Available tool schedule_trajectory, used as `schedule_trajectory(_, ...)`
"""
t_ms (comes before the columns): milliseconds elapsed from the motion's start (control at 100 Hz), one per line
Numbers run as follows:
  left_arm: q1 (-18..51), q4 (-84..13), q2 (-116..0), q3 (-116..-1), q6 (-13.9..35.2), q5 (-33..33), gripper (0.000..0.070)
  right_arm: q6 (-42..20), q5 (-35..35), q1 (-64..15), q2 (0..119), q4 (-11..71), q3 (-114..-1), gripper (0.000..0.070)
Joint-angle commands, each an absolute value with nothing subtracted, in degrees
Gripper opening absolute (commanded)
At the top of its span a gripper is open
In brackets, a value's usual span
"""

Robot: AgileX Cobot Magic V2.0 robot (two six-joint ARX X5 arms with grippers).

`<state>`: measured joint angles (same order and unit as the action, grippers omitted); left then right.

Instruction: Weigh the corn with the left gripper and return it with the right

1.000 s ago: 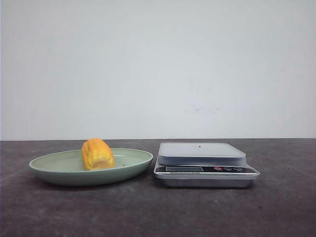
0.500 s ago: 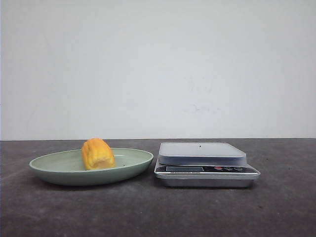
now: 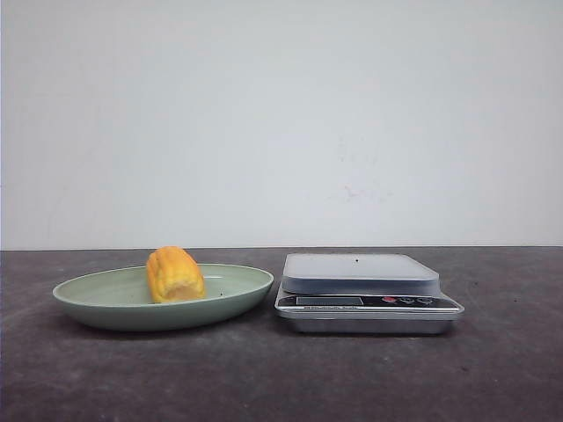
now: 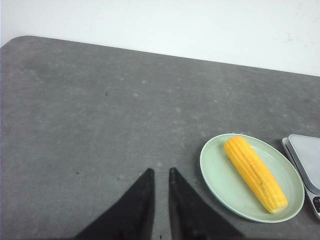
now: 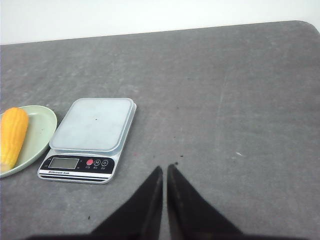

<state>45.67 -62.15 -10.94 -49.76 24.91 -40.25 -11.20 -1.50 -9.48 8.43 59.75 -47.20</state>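
The corn [image 3: 174, 274] is a yellow-orange cob lying in a pale green shallow plate [image 3: 239, 287] on the left of the table. From the front I see its end; the left wrist view shows its full length [image 4: 255, 172] across the plate [image 4: 220, 175]. My left gripper [image 4: 160, 172] hangs above bare table well short of the plate, jaws nearly together and empty. My right gripper [image 5: 165, 169] is above bare table beside the scale [image 5: 92, 125], jaws nearly together and empty. Neither gripper shows in the front view.
A silver digital kitchen scale [image 3: 361, 274] with an empty platform stands just right of the plate; its edge shows in the left wrist view [image 4: 307, 160]. The corn [image 5: 12, 137] and plate [image 5: 44, 125] show at the edge of the right wrist view. A white wall stands behind the dark grey table.
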Motion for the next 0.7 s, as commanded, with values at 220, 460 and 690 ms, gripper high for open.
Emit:
schedule_trajectory(220,46.2,-61.9,-11.1,-50.6,24.9,-40.3,0.0004,-11.8,-1.5,-9.6,8.4,59.1,-47.9,0.0007)
schedule_trajectory(460,36.1,-56.7,-10.7,-49.3,21.7,-40.3,0.0004,-11.8,-1.5,-9.6,8.4,59.1,-47.9,0.0007)
schedule_trajectory(690,16.7,-31.7,-7.8,-36.1,10.4,-18.7,0.0004,-11.8,-1.5,-9.6,8.4,59.1,-47.9,0.0007)
